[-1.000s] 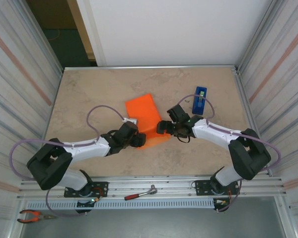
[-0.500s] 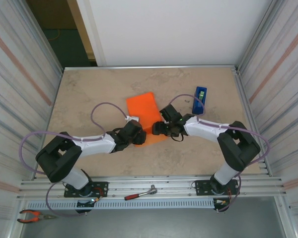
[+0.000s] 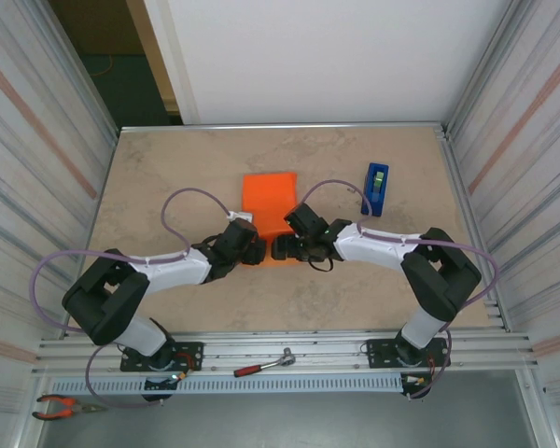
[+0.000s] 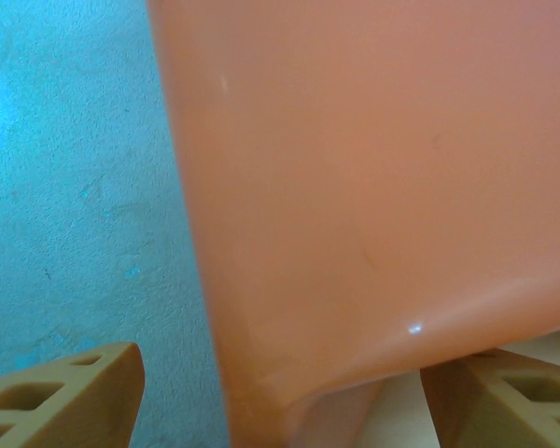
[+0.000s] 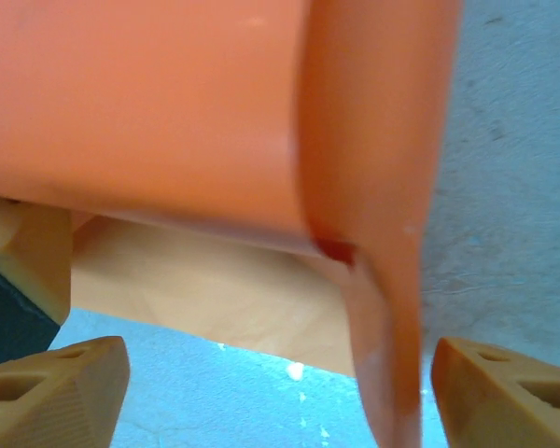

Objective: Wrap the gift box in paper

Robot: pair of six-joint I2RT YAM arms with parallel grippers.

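The large sheet of bright orange glossy paper (image 3: pixel 269 194) lies folded near the centre of the top view, on the beige mottled tabletop (image 3: pixel 168 177). Its lower end sits between the two grippers. From above the sheet covers whatever it is folded over. In the right wrist view a pale pinkish face shows under the curled orange fold, left of centre. It looks like the small gift box (image 5: pixel 196 289), though only that one face is exposed.

The left gripper (image 3: pixel 255 252) is at the left edge of the paper's lower end. In its wrist view the tan fingers (image 4: pixel 75 401) stand wide apart at the bottom corners, with the rolled edge of the sheet between them and bare table beside the left one. The right gripper (image 3: pixel 280 249) faces it from the right, close by. Its fingers (image 5: pixel 504 392) are also spread wide, and a hanging orange flap drops between them.

A blue tape dispenser (image 3: pixel 376 189) stands to the right, well apart from the paper. A red-handled ratchet (image 3: pixel 264 364) lies on the rail at the bottom centre, with orange-handled pliers (image 3: pixel 61 405) at the bottom left.
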